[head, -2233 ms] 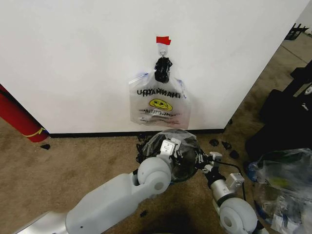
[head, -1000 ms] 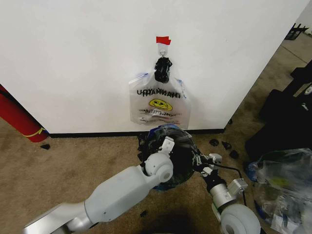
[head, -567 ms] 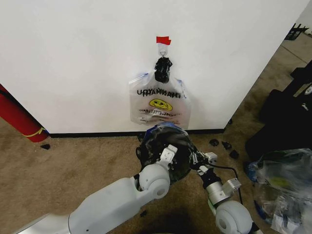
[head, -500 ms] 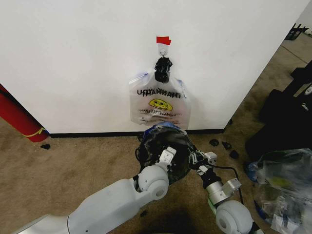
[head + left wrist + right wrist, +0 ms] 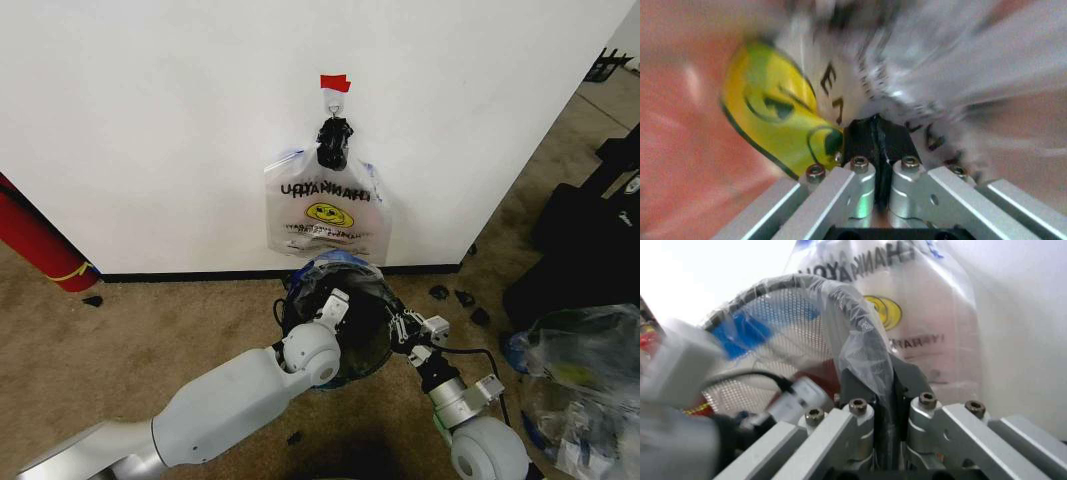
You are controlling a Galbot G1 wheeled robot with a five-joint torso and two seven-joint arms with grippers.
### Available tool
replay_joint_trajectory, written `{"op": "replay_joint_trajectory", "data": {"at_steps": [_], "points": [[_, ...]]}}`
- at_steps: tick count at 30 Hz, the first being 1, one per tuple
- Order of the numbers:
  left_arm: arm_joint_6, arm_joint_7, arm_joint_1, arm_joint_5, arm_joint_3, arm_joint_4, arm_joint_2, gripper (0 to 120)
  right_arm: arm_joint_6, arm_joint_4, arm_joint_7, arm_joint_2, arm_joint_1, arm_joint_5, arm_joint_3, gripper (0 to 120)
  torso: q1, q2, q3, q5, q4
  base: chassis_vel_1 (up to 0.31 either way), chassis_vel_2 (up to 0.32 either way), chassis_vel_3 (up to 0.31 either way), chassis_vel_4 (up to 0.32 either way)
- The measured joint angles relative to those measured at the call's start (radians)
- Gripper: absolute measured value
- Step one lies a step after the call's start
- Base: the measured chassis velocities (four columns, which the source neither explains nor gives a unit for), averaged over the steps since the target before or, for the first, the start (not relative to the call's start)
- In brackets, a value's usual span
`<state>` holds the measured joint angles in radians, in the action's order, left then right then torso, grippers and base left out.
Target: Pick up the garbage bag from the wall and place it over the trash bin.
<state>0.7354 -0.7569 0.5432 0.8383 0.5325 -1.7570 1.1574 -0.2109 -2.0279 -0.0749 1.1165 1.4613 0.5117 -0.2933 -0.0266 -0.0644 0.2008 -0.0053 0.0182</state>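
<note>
The garbage bag (image 5: 345, 268), thin see-through plastic with blue trim, lies draped over the round black wire-mesh trash bin (image 5: 372, 345) on the carpet below the wall (image 5: 150, 120). My left gripper (image 5: 333, 302) is down inside the bin's mouth, shut on the bag. The left wrist view shows its fingers (image 5: 863, 172) pressed together on film with a yellow smiley (image 5: 773, 110). My right gripper (image 5: 400, 325) is at the bin's right rim. In the right wrist view it (image 5: 887, 390) is shut on a fold of the bag (image 5: 867, 355) stretched over the mesh (image 5: 773, 320).
A flat bundle of like bags (image 5: 325, 215) hangs from a black clip (image 5: 333, 143) on a hook under red tape (image 5: 335, 82). A red cylinder (image 5: 35, 245) leans at the left. A clear sack (image 5: 585, 370) and black bags (image 5: 590, 240) crowd the right.
My left arm has swung, bringing its gripper down with the bag. The right wrist has moved slightly up. The bag has spread wider over the bin.
</note>
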Motion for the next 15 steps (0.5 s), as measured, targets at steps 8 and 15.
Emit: {"op": "replay_joint_trajectory", "data": {"at_steps": [8, 15], "points": [[0.000, -0.010, 0.075, 0.108, -0.021, -0.226, -0.038, 0, -0.014, 0.087, 0.018, 0.017, -0.058, 0.060, 0.010, 1, 0.000, 0.000, 0.000, -0.0001, 0.0000, 0.000, 0.000, 0.000, 0.000], [-0.003, 0.026, 0.191, 0.129, -0.110, -0.394, -0.093, 0, -0.016, 0.167, 0.023, 0.027, -0.118, 0.189, 0.011, 1, 0.000, 0.000, 0.000, -0.0001, -0.0001, 0.000, 0.000, 0.000, 0.000]]}}
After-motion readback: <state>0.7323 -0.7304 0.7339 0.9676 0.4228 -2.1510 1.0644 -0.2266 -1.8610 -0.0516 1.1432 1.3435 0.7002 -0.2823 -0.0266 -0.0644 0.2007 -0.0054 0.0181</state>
